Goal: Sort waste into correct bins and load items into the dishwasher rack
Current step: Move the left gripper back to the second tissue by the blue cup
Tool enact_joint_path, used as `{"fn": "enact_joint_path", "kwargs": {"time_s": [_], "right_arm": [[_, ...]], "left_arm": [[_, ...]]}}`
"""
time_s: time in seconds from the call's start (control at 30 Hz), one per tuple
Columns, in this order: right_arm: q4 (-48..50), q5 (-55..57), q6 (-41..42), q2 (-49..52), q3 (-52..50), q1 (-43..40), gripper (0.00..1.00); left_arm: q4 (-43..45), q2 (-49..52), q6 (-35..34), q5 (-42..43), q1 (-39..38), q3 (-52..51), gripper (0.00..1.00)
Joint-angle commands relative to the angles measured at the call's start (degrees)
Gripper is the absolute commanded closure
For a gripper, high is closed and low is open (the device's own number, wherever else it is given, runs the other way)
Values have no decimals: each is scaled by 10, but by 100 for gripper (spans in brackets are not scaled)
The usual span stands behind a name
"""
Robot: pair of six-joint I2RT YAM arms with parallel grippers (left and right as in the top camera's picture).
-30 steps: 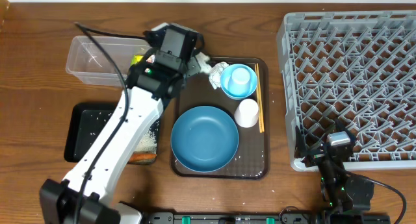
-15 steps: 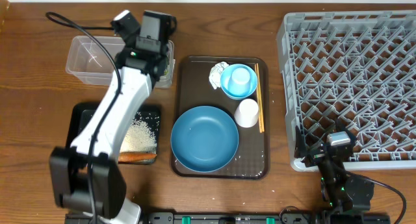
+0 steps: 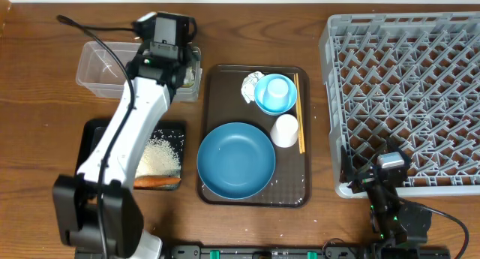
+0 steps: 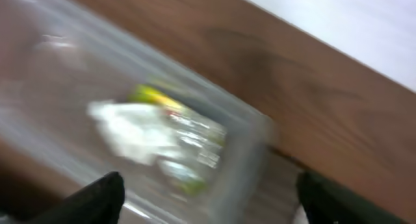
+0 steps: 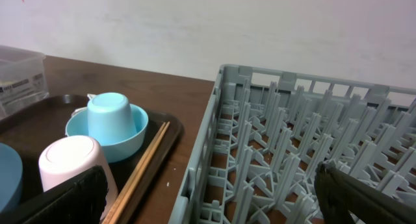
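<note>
My left gripper [image 4: 208, 208] hangs open over the right end of the clear tub [image 3: 112, 67], nothing between its fingers. In the tub lie a yellow-and-silver foil wrapper [image 4: 185, 123] and white tissue [image 4: 123, 130]; the left wrist view is blurred. The black tray [image 3: 97, 150] holds rice [image 3: 159, 155] and a carrot [image 3: 157, 182]. More tissue [image 3: 250, 86] lies by the light blue bowl [image 3: 262, 103], which holds the light blue cup [image 3: 279, 88]. The white cup [image 3: 285, 130], chopsticks [image 3: 298, 112] and blue plate [image 3: 236, 160] share the brown tray. My right gripper [image 5: 214, 198] stands open and empty by the rack [image 3: 405, 86].
The brown serving tray [image 3: 225, 79] lies between the bins and the grey rack. The right arm [image 3: 390, 173] sits low at the rack's front left corner. A pale wall stands behind the table's far edge.
My left arm swung left from the brown tray to above the clear tub and its jaws opened. The right arm has not moved.
</note>
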Motion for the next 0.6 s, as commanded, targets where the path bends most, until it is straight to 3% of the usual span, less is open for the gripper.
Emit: {"fn": "enact_joint_path", "kwargs": {"time_s": [0.0,0.27,0.33,0.57], "right_arm": [[0,1,7,-3,-2,-5,1],[0,1,7,-3,-2,-5,1],[0,1,7,-3,-2,-5,1],[0,1,7,-3,-2,-5,1]], "left_arm": [[5,-5,101,144,-35,0,10],[-85,70,199,173,-66,28,8],[-80,88,240,192,-66,28,3],[-10,118,246,191,-67,28,2]]}}
